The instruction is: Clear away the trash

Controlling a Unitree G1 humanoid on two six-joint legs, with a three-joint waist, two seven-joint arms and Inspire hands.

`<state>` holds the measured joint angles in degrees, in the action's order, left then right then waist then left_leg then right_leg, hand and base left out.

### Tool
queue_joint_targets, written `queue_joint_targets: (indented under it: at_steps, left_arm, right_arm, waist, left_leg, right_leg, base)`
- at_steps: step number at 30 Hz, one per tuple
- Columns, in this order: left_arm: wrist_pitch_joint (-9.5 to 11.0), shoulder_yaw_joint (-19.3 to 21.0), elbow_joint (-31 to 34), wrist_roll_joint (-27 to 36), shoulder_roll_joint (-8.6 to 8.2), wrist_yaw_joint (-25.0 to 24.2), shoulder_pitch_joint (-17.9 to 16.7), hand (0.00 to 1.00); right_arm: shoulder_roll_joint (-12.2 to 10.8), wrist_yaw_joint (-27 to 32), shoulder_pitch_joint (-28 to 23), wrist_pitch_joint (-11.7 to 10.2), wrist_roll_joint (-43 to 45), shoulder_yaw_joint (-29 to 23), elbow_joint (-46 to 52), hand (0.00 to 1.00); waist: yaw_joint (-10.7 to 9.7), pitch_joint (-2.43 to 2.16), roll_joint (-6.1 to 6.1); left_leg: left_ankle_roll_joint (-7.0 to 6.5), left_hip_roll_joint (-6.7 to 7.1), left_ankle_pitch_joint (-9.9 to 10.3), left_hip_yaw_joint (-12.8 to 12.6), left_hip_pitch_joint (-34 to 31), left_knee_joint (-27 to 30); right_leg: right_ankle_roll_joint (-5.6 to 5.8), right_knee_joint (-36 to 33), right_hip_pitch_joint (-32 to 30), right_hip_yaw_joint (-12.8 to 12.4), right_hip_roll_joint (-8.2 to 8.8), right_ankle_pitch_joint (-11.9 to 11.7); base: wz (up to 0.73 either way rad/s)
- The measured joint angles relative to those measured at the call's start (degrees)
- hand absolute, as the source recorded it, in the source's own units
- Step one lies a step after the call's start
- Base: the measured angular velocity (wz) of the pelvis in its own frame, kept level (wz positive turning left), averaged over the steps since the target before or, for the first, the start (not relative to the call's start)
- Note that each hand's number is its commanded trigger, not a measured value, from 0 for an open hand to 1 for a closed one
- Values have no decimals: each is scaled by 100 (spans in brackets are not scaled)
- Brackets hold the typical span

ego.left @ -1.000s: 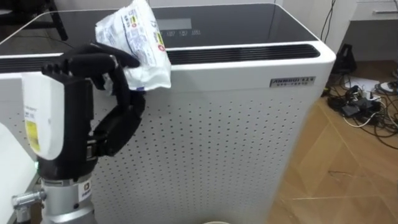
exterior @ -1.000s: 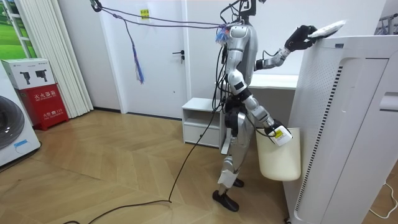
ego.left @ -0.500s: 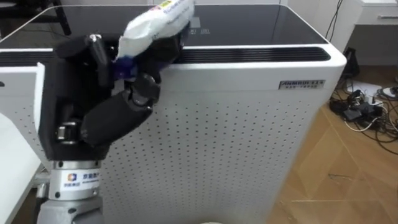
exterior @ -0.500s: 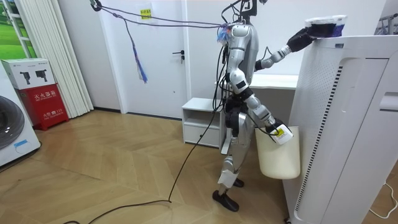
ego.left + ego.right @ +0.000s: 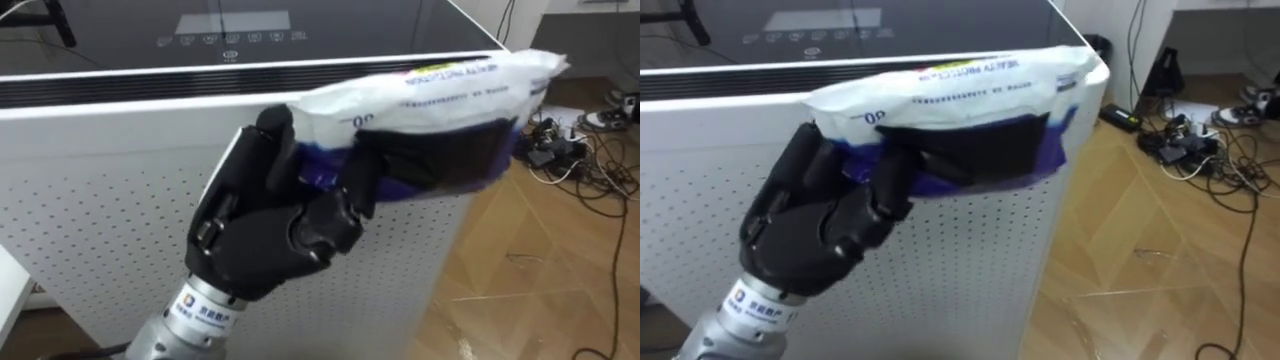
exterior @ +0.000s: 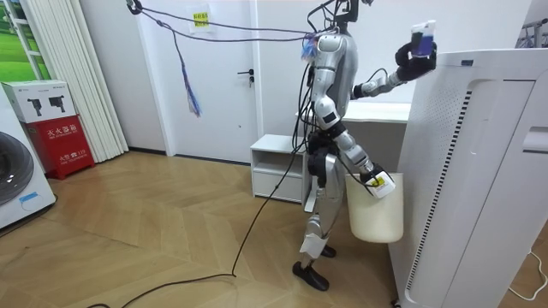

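A white packet with a purple underside (image 5: pixel 430 95) is held up in front of a tall white air purifier (image 5: pixel 120 130), level with its top edge. My black left hand (image 5: pixel 270 235) comes in from the lower left and is shut on the packet's left end, fingers curled under it. In the room view I stand facing the purifier (image 6: pixel 479 171) with the left hand (image 6: pixel 415 58) raised and the packet (image 6: pixel 421 34) upright above it. My right hand (image 6: pixel 377 181) hangs low at my side, shut on the rim of a white bin (image 6: pixel 374 210) held off the floor.
The purifier's dark glossy top (image 5: pixel 230 25) lies just beyond the packet. A tangle of cables (image 5: pixel 590 130) lies on the wood floor to the right. A low white cabinet (image 6: pixel 278 167) stands behind me.
My left hand has lifted the packet off the purifier's top edge and drawn it back toward my head. The bin has swung slightly away from the purifier.
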<state>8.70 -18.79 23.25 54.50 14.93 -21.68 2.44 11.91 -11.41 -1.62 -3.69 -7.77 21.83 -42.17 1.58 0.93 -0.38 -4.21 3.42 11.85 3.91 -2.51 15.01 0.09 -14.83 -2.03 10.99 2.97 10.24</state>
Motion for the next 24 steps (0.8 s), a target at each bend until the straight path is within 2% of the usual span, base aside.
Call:
queue_joint_targets:
  at_steps: [3,6,9,12,15,17,19,21,24]
  left_arm:
    - [-36,0,0,0,-3,-254,0,100]
    - [-175,-1,-7,-10,4,-435,0,100]
    - [-301,21,-41,-65,23,-553,-8,100]
    - [-389,61,-233,-360,21,-562,-20,100]
    - [-396,77,-688,-1015,45,-563,-39,100]
    - [-418,55,-1231,-1642,102,-563,-144,100]
    - [-487,49,-1457,-1999,193,-564,-260,100]
    - [-542,31,-1696,-2173,260,-573,-331,100]
    - [-554,8,-1988,-2274,248,-572,-457,100]
  right_arm:
    - [-6,0,6,14,126,-3,0,100]
    - [-11,-1,11,23,244,-44,0,100]
    - [-23,-2,15,131,264,-61,5,100]
    - [-16,-2,55,204,264,-68,15,100]
    - [2,-30,85,204,264,-69,16,100]
    - [17,-48,105,204,271,-64,14,100]
    - [20,-68,178,204,362,-64,14,100]
    - [62,-97,264,204,360,-62,-4,100]
    - [100,-125,283,204,334,-57,-71,100]
  waist:
    - [-3,1,3]
    - [-8,4,21]
    - [46,0,27]
    - [49,-6,44]
    - [60,-9,51]
    - [50,-3,80]
    - [26,-6,115]
    - [24,6,170]
    - [33,0,196]
  left_leg:
    - [2,-9,1,0,-7,-33]
    - [2,-7,1,13,-23,-23]
    - [2,-8,1,0,-22,-28]
    - [1,-7,0,-11,-36,-23]
    - [1,-8,-1,-12,-83,-16]
    - [1,-7,-1,1,-108,-20]
    - [1,-7,-1,-3,-211,7]
    - [2,-7,-3,-8,-356,53]
    - [3,-8,-5,-20,-361,55]
  right_leg:
    - [-5,-6,2,1,-11,-3]
    - [-6,-2,-2,17,-11,-3]
    - [-6,-1,-15,14,-12,-3]
    - [-5,-6,-48,0,-11,-3]
    - [-6,-6,-108,4,-11,-3]
    - [-5,6,-112,15,-12,-3]
    - [-9,2,-221,24,-9,-5]
    - [-21,-3,-348,48,-3,-16]
    - [-21,1,-347,52,-1,-16]
  base:
    - [0]
    - [0]
    - [-1]
    - [-2]
    - [0]
    - [0]
    - [0]
    - [0]
    - [4]
